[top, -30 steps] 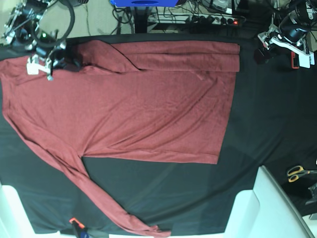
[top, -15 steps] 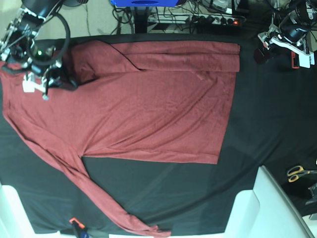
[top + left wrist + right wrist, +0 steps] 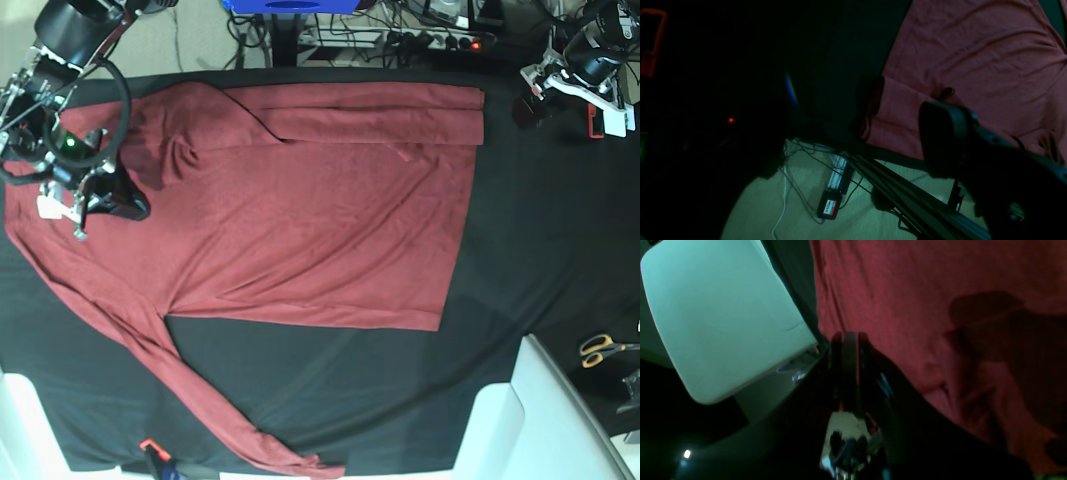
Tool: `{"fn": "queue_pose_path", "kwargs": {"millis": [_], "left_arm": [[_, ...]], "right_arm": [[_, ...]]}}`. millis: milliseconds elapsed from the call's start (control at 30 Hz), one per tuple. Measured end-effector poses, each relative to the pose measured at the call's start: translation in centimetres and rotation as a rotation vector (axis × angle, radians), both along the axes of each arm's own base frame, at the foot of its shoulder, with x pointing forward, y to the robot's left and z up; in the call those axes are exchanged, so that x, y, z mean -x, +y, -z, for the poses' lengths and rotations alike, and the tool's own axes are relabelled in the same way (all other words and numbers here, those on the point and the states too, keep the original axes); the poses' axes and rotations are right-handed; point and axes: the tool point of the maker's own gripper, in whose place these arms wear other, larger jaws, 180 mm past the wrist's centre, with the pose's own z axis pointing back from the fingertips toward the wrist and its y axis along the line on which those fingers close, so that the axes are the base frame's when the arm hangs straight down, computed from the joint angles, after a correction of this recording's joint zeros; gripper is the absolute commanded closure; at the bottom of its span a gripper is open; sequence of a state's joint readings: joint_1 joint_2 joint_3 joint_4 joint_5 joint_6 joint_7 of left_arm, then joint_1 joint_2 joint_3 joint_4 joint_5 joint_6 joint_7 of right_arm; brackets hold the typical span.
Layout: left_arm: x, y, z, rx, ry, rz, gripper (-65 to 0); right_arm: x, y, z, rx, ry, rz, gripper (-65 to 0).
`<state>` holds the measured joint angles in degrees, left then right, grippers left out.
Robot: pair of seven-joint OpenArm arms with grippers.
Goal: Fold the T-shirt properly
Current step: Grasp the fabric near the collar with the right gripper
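Base view — set high overhead, looking straight down on my whole table (image 3: pixel 560 250) from afar. My left wrist camera rides low at the table's far edge, facing obliquely across the T-shirt (image 3: pixel 973 50) and the floor beyond. My right wrist camera looks close down on that same T-shirt — shared by all three views.

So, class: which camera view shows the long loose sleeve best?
The base view: the sleeve runs whole and unfolded down the black cloth to the near edge. The left and right wrist views show only patches of the shirt, with no sleeve distinguishable.
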<state>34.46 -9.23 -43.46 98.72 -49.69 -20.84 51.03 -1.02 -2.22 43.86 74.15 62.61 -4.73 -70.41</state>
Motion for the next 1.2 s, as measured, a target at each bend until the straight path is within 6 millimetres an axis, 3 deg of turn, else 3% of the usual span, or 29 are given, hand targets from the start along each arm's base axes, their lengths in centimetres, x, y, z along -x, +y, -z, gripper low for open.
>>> {"fn": "queue_pose_path", "kwargs": {"millis": [67,200,233,367,533,867,1200], "left_arm": [[0.0,0.0,0.0,0.000,0.001,-0.001,-60.1],[0.0,0.0,0.0,0.000,0.001,-0.001,-60.1],[0.0,0.1,0.0,0.001,0.002,-0.007,-60.1],[0.0,0.1,0.0,0.000,0.003,-0.007,-60.1],[0.0,0.2,0.0,-0.002,0.003,-0.006,-60.1],[-0.1,0.1,0.0,-0.001,0.002,-0.006,-60.1],[0.0,0.2,0.0,-0.002,0.004,-0.006,-60.1]], "right_arm": [[1.1,0.2,0.1,-0.001,0.015,-0.019,-7.8],[4.6,0.8,-0.8,-0.004,0.035,0.029,-36.5],[5.4,1.2,-0.8,-0.013,0.053,0.032,-40.2],[7.1,1.7,-0.8,-0.049,0.066,0.044,-39.0],[9.3,2.2,1.1,-0.088,0.143,0.049,-39.0],[8.9,4.4,1.5,-0.128,0.152,-0.003,-39.0],[8.4,5.5,3.6,-0.207,0.206,0.026,-38.9]]}}
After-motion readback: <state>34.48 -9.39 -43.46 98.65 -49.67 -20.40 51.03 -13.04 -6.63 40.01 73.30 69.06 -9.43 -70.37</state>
